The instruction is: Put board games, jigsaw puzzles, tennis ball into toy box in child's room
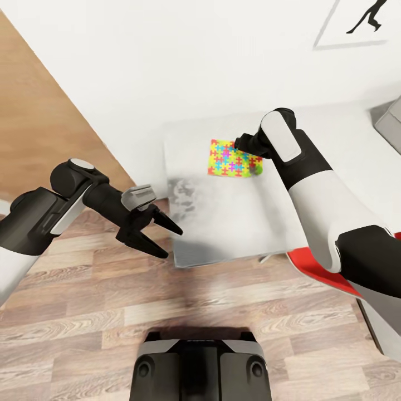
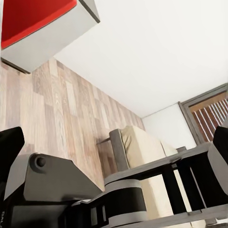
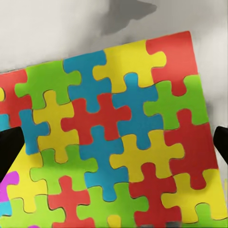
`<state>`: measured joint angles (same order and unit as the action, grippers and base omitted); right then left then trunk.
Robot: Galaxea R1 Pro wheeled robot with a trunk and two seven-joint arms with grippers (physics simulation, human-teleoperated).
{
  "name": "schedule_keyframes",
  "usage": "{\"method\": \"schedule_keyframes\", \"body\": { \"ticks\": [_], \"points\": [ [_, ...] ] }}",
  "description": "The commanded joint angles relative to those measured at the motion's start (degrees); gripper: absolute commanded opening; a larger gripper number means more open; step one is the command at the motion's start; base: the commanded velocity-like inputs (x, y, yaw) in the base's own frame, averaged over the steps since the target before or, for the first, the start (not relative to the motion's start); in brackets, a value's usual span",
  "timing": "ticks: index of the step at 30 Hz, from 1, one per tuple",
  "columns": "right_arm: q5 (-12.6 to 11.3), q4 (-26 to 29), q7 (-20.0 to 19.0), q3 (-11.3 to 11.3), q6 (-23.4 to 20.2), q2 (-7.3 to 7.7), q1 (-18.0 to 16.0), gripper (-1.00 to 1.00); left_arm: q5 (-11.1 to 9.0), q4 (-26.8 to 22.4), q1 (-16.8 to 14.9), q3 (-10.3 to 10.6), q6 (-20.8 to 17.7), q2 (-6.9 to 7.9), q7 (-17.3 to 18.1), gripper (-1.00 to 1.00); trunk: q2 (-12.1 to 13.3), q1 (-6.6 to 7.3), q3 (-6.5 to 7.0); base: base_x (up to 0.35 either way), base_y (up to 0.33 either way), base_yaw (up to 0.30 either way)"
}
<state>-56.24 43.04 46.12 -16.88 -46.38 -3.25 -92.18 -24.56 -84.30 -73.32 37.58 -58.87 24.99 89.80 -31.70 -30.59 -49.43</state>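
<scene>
The floor [image 1: 83,312] of wood planks runs under the robot, and the white wall [image 1: 167,55] rises behind the tabletop [image 1: 223,223], which is light grey. A beige bed [image 2: 142,152] with a grey headboard shows in the left wrist view, beyond the floor. A red-topped block [image 1: 320,270] sits just beside the tabletop's near edge, under the right arm. A grey box corner [image 1: 390,122] rests on the tabletop, well apart from the puzzle [image 1: 228,159]. The puzzle lies flat on the tabletop, toward the wall. The left end effector [image 1: 161,236] hangs over the floor just off the tabletop's near corner, fingers spread and empty. The right end effector [image 1: 257,162] sits at the puzzle's edge; in its wrist view the dark fingertips [image 3: 9,152] flank the puzzle, spread.
</scene>
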Motion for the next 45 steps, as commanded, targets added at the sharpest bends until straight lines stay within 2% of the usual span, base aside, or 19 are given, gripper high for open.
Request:
{"method": "schedule_keyframes", "body": {
  "ticks": [1, 24, 45],
  "points": [
    [-1.8, -3.8, 0.5, -0.2, 0.2, 0.0, 0.0, 1.0, -0.1, 0.0, -0.1, 0.1, -0.6, 0.05, 0.2, 1.0, -0.1, -0.03, -0.07, -0.059, 0.118, 0.0],
    [-1.7, -3.9, 0.2, -0.2, 0.2, 0.0, 0.1, 1.0, 0.0, 0.0, -0.1, 0.1, -0.6, 0.06, 0.2, 1.0, -0.1, -0.03, -0.07, -0.074, 0.2, 0.0],
    [-1.8, -3.9, 0.1, -0.2, 0.2, 0.0, 0.1, 1.0, -0.1, 0.1, -0.1, 0.0, -0.5, 0.06, 0.2, 1.0, -0.1, -0.03, -0.07, -0.049, 0.077, 0.0]
  ]
}}
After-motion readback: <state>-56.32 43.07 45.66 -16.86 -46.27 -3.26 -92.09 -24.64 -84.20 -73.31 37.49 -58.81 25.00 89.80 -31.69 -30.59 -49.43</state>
